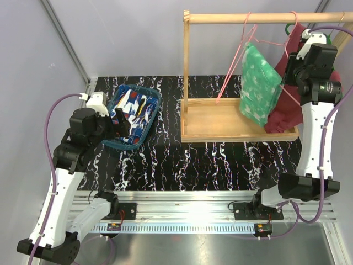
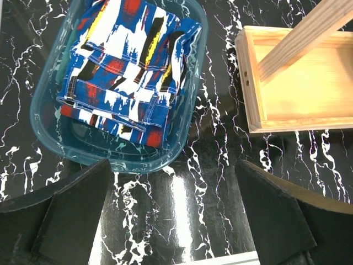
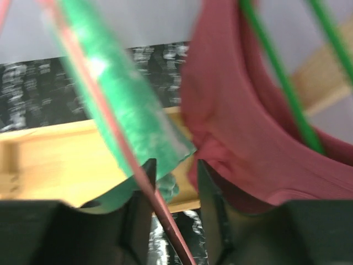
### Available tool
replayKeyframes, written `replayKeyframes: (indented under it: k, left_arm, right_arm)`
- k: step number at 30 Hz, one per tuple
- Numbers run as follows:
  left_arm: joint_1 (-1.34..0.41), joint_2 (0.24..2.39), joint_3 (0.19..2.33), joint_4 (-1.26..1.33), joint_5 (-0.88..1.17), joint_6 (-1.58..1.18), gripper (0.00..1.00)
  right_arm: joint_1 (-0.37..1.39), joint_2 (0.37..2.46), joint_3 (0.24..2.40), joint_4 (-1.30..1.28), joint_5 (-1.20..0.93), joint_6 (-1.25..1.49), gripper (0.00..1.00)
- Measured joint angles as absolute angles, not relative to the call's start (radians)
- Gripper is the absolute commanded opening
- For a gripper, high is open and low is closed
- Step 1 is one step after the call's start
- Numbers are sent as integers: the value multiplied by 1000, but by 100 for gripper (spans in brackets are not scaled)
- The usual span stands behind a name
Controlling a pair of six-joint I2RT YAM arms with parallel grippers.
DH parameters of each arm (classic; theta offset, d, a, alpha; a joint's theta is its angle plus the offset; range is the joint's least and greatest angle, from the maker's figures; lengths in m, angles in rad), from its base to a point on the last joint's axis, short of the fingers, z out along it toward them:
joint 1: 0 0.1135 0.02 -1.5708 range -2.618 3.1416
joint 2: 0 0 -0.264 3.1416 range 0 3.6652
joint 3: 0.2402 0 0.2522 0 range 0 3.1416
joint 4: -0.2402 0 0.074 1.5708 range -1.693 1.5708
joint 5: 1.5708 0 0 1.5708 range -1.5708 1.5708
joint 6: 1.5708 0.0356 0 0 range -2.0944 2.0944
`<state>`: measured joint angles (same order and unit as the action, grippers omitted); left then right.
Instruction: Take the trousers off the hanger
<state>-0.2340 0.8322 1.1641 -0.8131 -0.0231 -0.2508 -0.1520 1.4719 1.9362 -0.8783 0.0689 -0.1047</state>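
Left pincer (image 2: pixel 174 171): wide open, holding nothing, above the tabletop (image 2: pixel 220 165).
Blue trousers (image 2: pixel 121 61): folded in the basket (image 2: pixel 190 132).
Right pincer (image 3: pixel 176 182): partly open around the pink hanger (image 3: pixel 166 221), beside the green trousers (image 3: pixel 132 110).

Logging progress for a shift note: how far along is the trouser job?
Done: the blue trousers lie folded in the bin. In hand: the right gripper, open, brackets the pink hanger beside the green trousers. To do: pull them off that hanger, hooked on the rail. The left gripper is open above the table, holding nothing.
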Motion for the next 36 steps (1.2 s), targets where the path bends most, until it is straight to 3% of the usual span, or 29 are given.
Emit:
replayKeyframes:
  k: [6, 13, 24, 36]
  left_arm:
    - [-235, 833, 1164, -815, -6, -251, 99]
    - [-237, 836, 1164, -815, 9, -251, 99]
    - [-293, 862, 1177, -818, 38, -272, 99]
    - [-657, 943, 1323, -727, -32, -300, 99]
  right_arm:
    - [-146, 1458, 1936, -882, -114, -82, 35]
    - [-146, 1454, 1935, -889, -228, -54, 0]
    - [-127, 1427, 1942, -871, -237, 23, 0]
    - [-123, 1310, 1932, -716, -206, 97, 0]
